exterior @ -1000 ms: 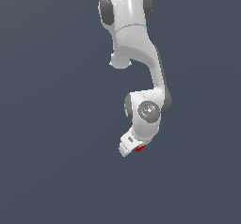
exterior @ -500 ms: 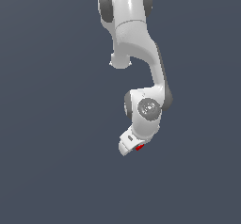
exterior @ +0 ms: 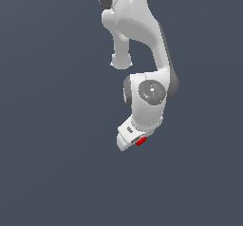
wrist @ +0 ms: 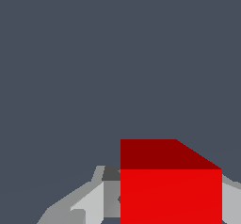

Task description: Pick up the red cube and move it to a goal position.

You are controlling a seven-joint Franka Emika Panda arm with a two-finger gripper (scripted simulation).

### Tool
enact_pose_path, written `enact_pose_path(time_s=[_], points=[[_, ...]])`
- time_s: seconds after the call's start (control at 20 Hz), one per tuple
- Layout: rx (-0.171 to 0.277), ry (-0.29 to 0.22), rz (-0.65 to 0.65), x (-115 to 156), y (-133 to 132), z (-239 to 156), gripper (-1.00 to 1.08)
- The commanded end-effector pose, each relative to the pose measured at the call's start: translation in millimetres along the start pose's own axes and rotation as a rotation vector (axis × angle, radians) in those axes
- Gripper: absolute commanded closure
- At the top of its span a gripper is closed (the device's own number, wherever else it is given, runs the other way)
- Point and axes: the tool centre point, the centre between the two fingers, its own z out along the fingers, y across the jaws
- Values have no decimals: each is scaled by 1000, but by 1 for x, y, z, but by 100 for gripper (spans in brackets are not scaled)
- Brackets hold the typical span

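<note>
The small, matte, bright red cube [wrist: 170,190] sits between the white robot gripper's [exterior: 138,142] jaws, pinched on both sides, with no goal marker visible.

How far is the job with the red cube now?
The pick looks done: the red cube sits between the fingers of the claw, low in the wrist view. The carry is in hand. Left: reaching the goal position, but no goal marker shows in either view, so the remaining way cannot be judged.
</note>
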Motion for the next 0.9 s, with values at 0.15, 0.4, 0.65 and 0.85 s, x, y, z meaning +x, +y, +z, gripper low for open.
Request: enact_pose_path(time_s=[0.15, 0.4, 0.65, 0.85], points=[[-1, 2, -1, -6, 7, -64, 108], [-1, 2, -1, -11, 13, -121, 108], [0, 2, -1, -15, 19, -177, 108], [0, 2, -1, -18, 24, -220, 108]])
